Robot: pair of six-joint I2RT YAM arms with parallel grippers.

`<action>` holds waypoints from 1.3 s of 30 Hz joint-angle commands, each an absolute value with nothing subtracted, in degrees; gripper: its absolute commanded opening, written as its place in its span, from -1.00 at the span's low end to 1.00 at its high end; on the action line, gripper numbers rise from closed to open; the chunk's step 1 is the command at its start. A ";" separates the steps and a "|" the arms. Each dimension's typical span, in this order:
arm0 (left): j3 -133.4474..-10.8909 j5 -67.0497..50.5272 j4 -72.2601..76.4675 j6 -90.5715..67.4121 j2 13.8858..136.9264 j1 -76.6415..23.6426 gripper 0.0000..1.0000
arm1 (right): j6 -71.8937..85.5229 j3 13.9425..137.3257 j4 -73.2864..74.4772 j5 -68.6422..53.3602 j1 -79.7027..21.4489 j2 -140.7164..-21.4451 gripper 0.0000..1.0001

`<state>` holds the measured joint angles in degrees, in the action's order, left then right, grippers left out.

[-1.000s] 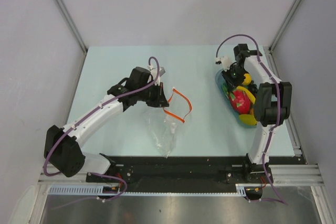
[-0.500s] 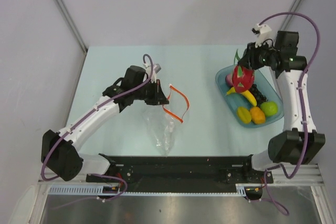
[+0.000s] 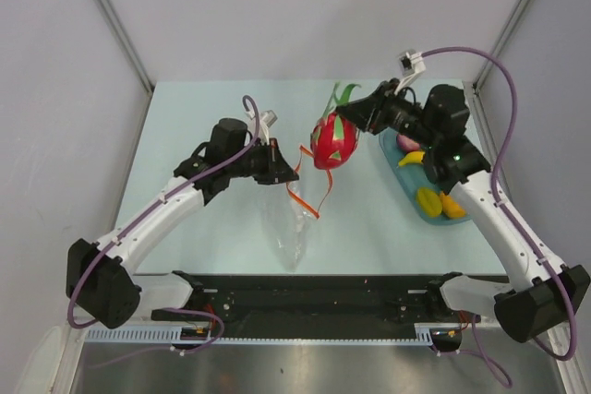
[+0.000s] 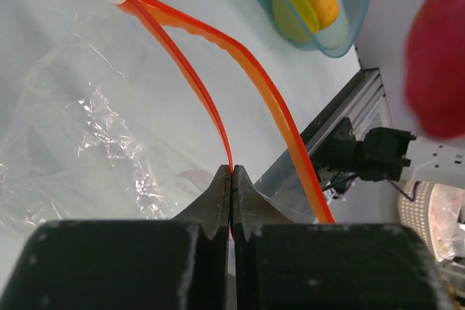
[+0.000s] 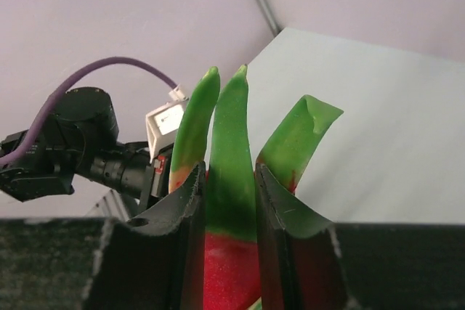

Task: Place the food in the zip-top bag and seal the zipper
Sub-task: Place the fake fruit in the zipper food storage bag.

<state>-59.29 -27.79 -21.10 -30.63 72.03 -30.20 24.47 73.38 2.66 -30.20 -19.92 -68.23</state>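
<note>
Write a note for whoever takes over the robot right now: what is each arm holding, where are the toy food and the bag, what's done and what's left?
Left end effector: shut on one side of the zipper; the zip-top bag gapes open.
Right end effector: shut on the green leaves of the red piece, held in the air beside the bag's mouth.
Other food: the banana, the orange fruit and the others sit in the teal bowl.
Done: red piece is out of the bowl; the bag looks empty.
Left: drop it in, bag the others, seal the zipper.
</note>
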 commanded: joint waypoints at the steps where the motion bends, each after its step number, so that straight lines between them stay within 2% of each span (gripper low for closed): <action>1: -58.62 -29.80 -15.56 -33.75 69.70 -29.53 -0.99 | 32.42 68.22 -5.10 -19.34 -26.79 -67.32 -1.00; 13: -54.67 -30.41 -8.88 -38.58 66.97 -28.92 -0.99 | 29.89 56.16 -5.19 -7.74 -38.31 -65.48 -1.00; 20: -53.53 -30.15 -7.12 -39.46 66.18 -28.92 -0.99 | 35.50 56.68 -4.05 -10.37 -39.81 -67.76 -1.00; 25: -52.82 -29.80 -4.75 -40.52 65.48 -28.74 -0.99 | 35.69 59.50 3.34 -12.21 -42.44 -70.93 -1.00; 30: -52.73 -29.35 -4.04 -40.34 64.43 -28.83 -0.99 | 37.27 57.13 0.79 -16.26 -43.07 -71.28 -1.00; 32: -52.73 -29.36 -4.48 -39.90 64.08 -28.83 -0.99 | 36.48 58.09 1.32 -16.61 -42.89 -71.37 -0.84; 33: -52.73 -29.18 -4.74 -39.73 63.99 -28.83 -0.99 | 36.13 58.44 1.84 -17.05 -42.80 -71.45 -0.65; 34: -52.82 -28.92 -5.01 -39.03 63.81 -28.83 -0.99 | 35.69 58.71 1.93 -17.83 -42.54 -71.54 -0.29; 36: -52.91 -28.04 -6.15 -38.32 63.20 -28.83 -0.99 | 33.58 60.46 4.03 -19.86 -41.84 -71.80 0.03; 37: -52.91 -27.69 -6.41 -37.62 62.93 -28.83 -0.99 | 32.44 61.16 4.74 -20.56 -41.57 -71.81 0.32; 39: -53.08 -26.90 -8.08 -36.92 62.93 -28.83 -0.99 | 29.20 63.18 7.10 -22.58 -40.70 -71.63 0.60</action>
<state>-52.90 -28.60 -7.97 -38.76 65.21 -28.84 34.15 57.25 6.26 -17.74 -41.80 -72.01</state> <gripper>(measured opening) 0.006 0.680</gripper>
